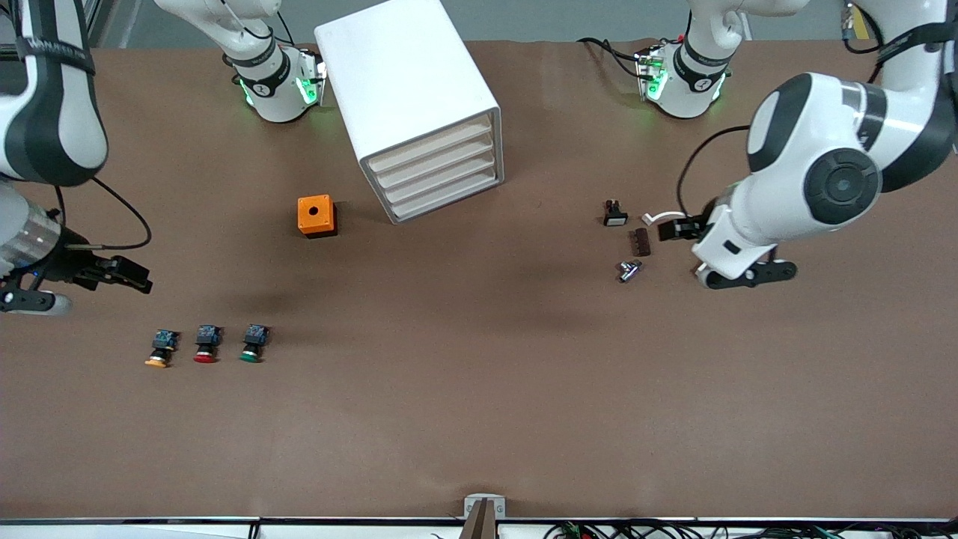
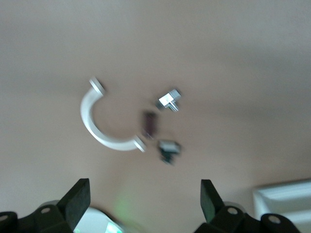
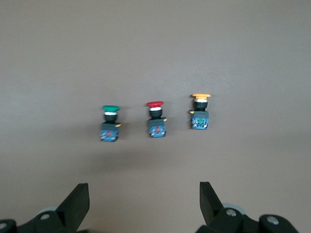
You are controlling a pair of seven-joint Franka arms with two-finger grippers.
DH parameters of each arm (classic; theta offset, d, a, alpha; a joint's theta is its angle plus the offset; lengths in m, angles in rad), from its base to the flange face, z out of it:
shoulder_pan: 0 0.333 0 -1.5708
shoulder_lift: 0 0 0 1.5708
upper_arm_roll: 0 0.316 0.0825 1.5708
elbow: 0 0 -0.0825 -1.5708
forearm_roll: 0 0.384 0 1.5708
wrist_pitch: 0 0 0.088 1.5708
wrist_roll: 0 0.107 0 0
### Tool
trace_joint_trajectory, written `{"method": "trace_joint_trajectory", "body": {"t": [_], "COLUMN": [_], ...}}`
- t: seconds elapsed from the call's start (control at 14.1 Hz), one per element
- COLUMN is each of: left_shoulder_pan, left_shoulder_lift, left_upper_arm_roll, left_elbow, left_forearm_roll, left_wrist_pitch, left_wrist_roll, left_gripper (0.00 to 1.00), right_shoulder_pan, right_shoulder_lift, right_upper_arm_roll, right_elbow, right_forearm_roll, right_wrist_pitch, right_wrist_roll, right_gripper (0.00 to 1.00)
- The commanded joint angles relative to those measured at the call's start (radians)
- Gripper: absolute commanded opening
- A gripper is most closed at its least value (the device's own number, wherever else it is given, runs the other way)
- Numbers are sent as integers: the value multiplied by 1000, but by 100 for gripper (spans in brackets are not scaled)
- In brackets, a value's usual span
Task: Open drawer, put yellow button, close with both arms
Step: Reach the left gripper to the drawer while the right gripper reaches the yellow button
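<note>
An orange box with a round hole in its top sits left of center on the brown table. At lower left, a red-capped button and a green-capped button lie side by side. Right of center lie a small black switch, a white curved clip, a dark brown block and a silver metal fitting, close together.
</note>
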Motion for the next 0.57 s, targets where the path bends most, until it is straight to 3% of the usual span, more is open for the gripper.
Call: {"method": "trace_joint_trajectory", "body": {"t": [0.0,0.5], "left_shoulder_pan": [-43,-65], "left_shoulder_lift": [78,265], "left_upper_arm_roll": [5,-29], "left_elbow": [95,154], "left_forearm_roll": [-111,-517], "left_wrist_pitch": [-83,-85], "left_wrist_roll": [-240,-918], "left_gripper": [100,100], "right_shoulder_pan": [-62,-133], "right_shoulder_lift": [51,229], "right_upper_arm_roll": [20,23], "right_elbow": [-61,-103], "right_forearm_roll": [7,12], "right_wrist_pitch": [120,374], "right_wrist_roll": [-91,-184], "right_gripper": [100,100]}}
